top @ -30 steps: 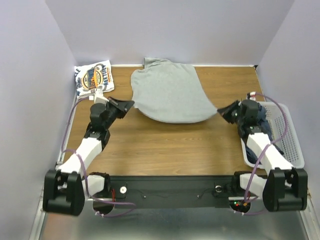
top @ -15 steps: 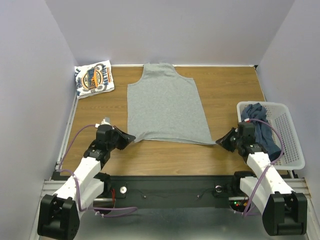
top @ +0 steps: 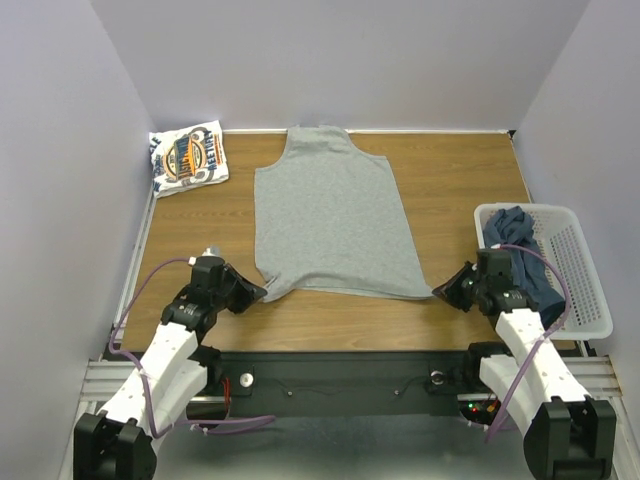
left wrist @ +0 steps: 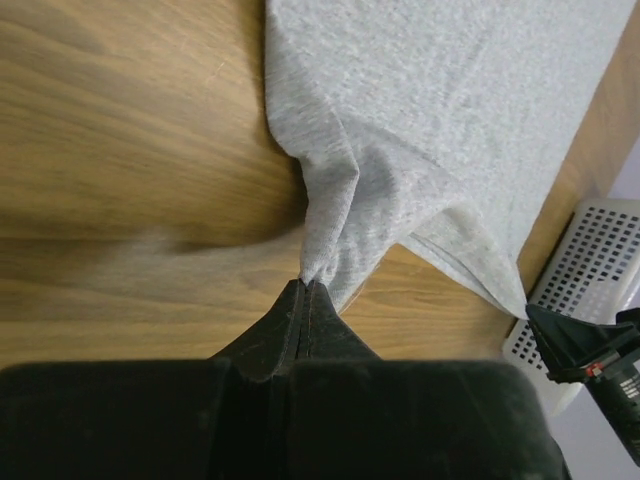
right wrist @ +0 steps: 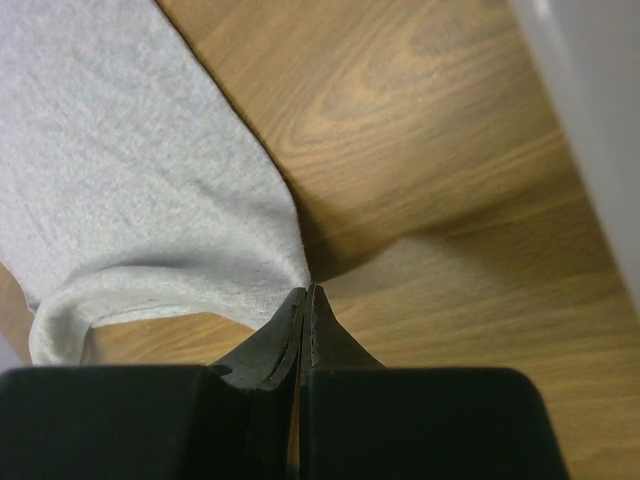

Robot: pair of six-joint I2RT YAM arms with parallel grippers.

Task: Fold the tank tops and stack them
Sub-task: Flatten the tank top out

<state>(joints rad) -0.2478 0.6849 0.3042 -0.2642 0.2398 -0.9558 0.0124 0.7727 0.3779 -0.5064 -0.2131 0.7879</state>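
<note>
Black metal forms the rail (top: 340, 380) at the near edge, where both white arms are bolted, with purple cables looping along them. Past it runs a worktop (top: 330, 312) of mid-brown wood grain with a light sheen.

The left hand (top: 260, 291) is low over the wood with its fingers pressed together on the near left hem corner of the grey tank top (top: 330, 215). The cloth there is drawn into a puckered point. The right hand (top: 440, 290) is clamped the same way on the near right hem corner.

Between the hands the hem runs almost straight. Beyond it the heather-grey top lies spread flat in the middle of the worktop, with its neck and straps toward the back wall.

A white plastic mesh basket (top: 585, 285) sits at the right edge, with dark slate-blue tank tops (top: 518, 250) heaped in its far left part. A folded white tank top (top: 188, 158) printed with a blue-and-orange round logo lies in the far left corner.

Plain pale lavender walls (top: 340, 60) close in the left, back and right sides.
</note>
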